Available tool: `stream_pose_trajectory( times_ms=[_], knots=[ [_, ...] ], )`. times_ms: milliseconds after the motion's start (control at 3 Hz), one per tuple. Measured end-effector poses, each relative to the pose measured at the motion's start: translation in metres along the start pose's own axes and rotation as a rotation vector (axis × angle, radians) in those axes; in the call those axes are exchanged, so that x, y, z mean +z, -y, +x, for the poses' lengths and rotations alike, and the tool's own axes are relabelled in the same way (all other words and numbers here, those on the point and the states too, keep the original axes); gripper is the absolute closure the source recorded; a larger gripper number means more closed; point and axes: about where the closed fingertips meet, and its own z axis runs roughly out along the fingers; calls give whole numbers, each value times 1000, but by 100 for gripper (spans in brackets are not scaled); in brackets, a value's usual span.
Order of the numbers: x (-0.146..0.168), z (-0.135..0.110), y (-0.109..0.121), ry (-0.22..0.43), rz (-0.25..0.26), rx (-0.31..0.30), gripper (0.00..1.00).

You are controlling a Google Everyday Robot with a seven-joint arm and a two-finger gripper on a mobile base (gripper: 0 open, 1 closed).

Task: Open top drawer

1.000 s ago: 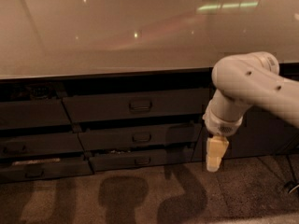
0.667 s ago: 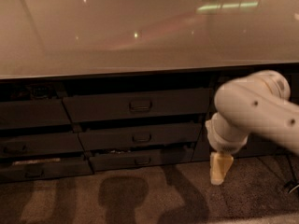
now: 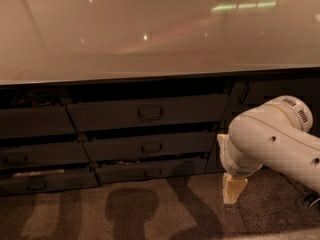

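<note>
Glossy countertop (image 3: 150,39) overhead, top drawer (image 3: 110,115) right beneath it running wide left-to-right, its handle (image 3: 150,113) up and left of the gripper (image 3: 234,190), which hangs low by the floor (image 3: 165,209), can't tell if clenched or released.

Perhaps an office, glossy counter (image 3: 150,59), drawer stacks (image 3: 115,149)
</note>
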Motion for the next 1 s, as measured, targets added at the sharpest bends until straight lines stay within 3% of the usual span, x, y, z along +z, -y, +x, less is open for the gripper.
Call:
stream_pose_trajectory(
  times_ms=[333,667,1000],
  knots=[
    [1,11,11,104,-15,68,0],
    [-1,4,11,293,-78,93,0],
    [-9,-8,5,421,-98,-87,0]
  ],
)
